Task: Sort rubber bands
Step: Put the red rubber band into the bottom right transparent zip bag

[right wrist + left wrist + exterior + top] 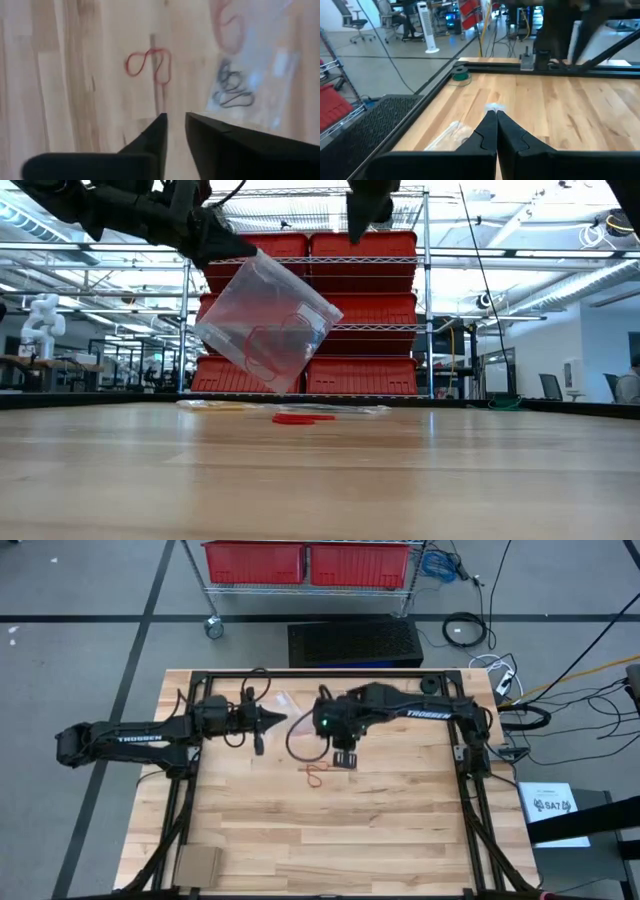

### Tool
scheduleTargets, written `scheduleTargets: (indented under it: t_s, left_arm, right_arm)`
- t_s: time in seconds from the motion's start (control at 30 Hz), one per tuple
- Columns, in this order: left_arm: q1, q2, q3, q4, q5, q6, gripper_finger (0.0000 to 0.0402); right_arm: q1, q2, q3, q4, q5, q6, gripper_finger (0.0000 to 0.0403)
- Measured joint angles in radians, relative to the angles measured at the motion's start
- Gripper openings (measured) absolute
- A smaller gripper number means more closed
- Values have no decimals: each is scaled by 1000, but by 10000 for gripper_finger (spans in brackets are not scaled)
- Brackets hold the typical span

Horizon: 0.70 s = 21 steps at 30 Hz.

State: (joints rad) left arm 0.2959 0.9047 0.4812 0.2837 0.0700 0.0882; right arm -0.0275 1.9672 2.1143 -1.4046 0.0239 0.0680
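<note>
Left gripper (277, 719) was clamped shut on a clear plastic bag (266, 322), held raised off the wooden table (340, 830). Right gripper (345, 758) hovered with fingers slightly apart, holding nothing. Red rubber band (315, 774) lay on the table at about seven o'clock of that gripper. Dark rubber bands (233, 90) showed through a second clear bag (260, 70) lying flat.

Two arms work the table — the left gripper (276, 719) and the right gripper (344, 757). One red rubber band (315, 775) lies loose at the right gripper's 7 o'clock. One clear plastic bag (268, 322) hangs in the air. Two red bins (308, 562) sit at 12 o'clock — one cardboard piece (197, 866) at 7.
</note>
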Motion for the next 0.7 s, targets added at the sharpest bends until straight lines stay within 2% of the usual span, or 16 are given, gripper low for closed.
scheduleTargets:
  t_s: [0.13,0.27,0.37,0.47,0.7]
  left_arm:
    - [25,0,0,-24,0,5,0]
    - [38,-9,0,-44,4,6,0]
    - [46,-27,0,-47,29,6,0]
    - [51,-56,-1,-66,49,6,0]
    - [67,-182,-154,75,58,-59,0]
  right_arm:
    - [23,-26,-226,172,-22,35,18]
    - [30,-52,-491,450,-118,97,2]
    - [44,-56,-627,644,-178,163,2]
    - [67,-57,-696,791,-171,217,3]
    - [117,-58,-724,946,3,237,1]
